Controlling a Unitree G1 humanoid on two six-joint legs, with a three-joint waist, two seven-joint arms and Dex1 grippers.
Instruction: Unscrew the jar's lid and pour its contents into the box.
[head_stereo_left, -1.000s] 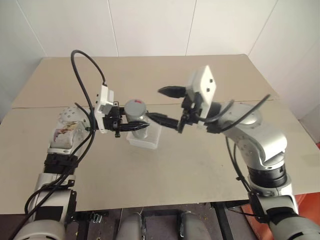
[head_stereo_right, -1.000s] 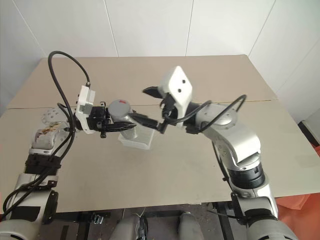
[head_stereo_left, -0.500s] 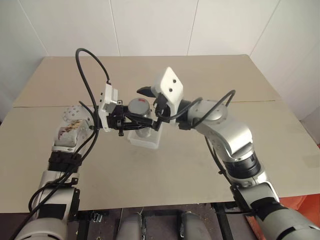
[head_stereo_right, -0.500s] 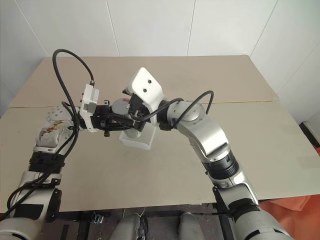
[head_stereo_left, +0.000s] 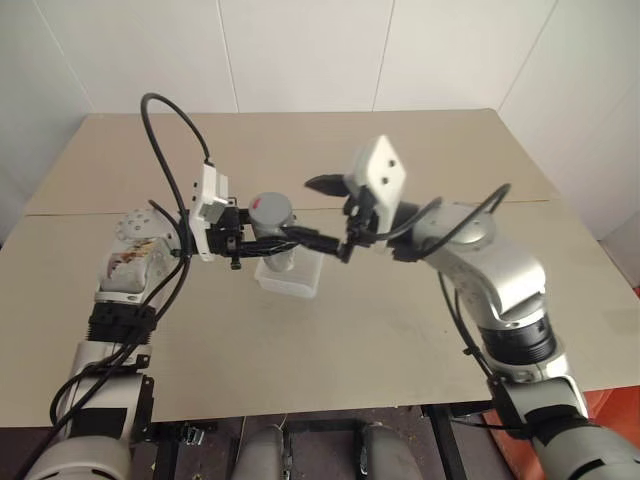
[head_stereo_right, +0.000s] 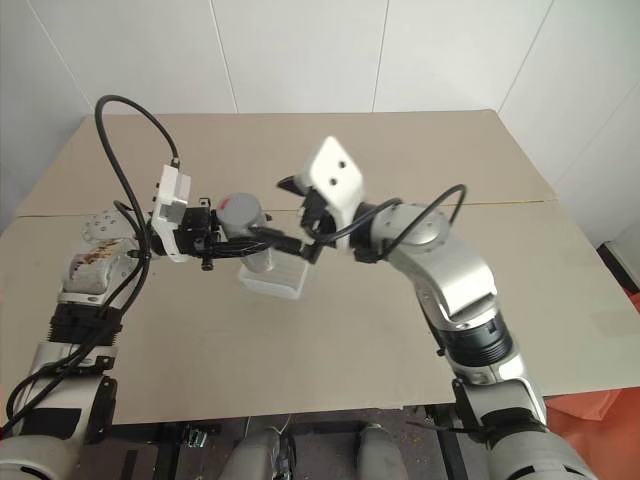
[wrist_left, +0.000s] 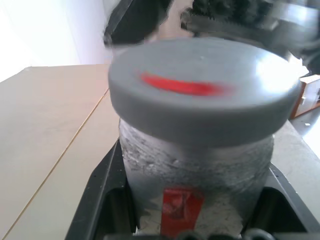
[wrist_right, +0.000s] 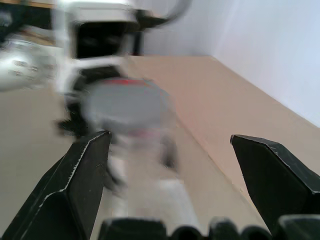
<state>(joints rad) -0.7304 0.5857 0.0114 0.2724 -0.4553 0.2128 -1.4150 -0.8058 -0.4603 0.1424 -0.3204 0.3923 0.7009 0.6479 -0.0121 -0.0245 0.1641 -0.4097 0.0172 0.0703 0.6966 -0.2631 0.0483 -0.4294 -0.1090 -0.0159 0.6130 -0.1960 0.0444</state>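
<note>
Small clear cylindrical jar (head_stereo_left: 272, 240) with a red-orange label patch, grasped in mid-air by the clenched left end effector (head_stereo_left: 262, 246), black fingers pressed against both sides of the body, as seen close up in the left wrist view (wrist_left: 196, 175). Held upright above the beige bench (head_stereo_left: 400, 310), directly over the near-left part of the small shallow translucent white plastic box (head_stereo_left: 292, 276) with rounded corners. Box resting flat on the bench, just in front of the seam running across the surface.

Round grey-silver screw lid (head_stereo_left: 270, 211) with a red mark on its top, still seated on the jar mouth; wider than the jar body in the left wrist view (wrist_left: 202, 102). Contents inside the jar too unclear to make out.

Right end effector (head_stereo_left: 325, 215) released, black fingers spread wide: one finger raised above and beyond the lid, the other reaching level toward the jar body from the right side. Touching or just short of the jar: cannot tell. In the right wrist view, both fingers (wrist_right: 80, 175) well apart, with the blurred lid (wrist_right: 127, 107) and left end effector between and beyond them.

Black cable (head_stereo_left: 170, 125) looping up from the left wrist above the bench. White wall panels behind the bench.
</note>
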